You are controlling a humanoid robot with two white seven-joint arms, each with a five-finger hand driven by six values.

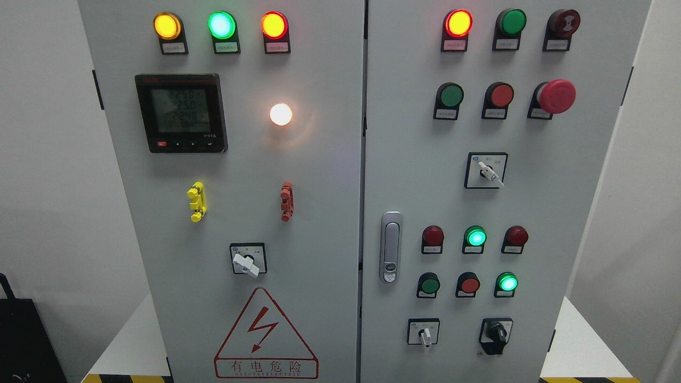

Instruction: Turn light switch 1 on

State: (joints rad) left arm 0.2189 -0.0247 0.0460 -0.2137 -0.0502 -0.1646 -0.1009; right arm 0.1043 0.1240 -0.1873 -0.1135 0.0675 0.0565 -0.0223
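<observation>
From my station I see a grey electrical cabinet (319, 213) filling the head view, split into a left door and a right door; neither robot arm shows anywhere, so I cannot tell how the fingers of either hand stand. On the left door a yellow lamp (167, 25), a green lamp (221, 24) and a red lamp (274, 25) glow in a row along the top; below them sits a digital meter (181, 113), and to its right a white lamp (281, 114) burns brightly. Lower down I see a yellow toggle (197, 201) and a red toggle (287, 201) side by side but well apart, then a white rotary selector (247, 259) above the red warning triangle (265, 335). I cannot tell which control is light switch 1, as the labels are too small to read. The right door carries a door latch (390, 246) near its left edge, a red mushroom button (555, 96) upper right, and a black rotary knob (496, 334) lower right.
</observation>
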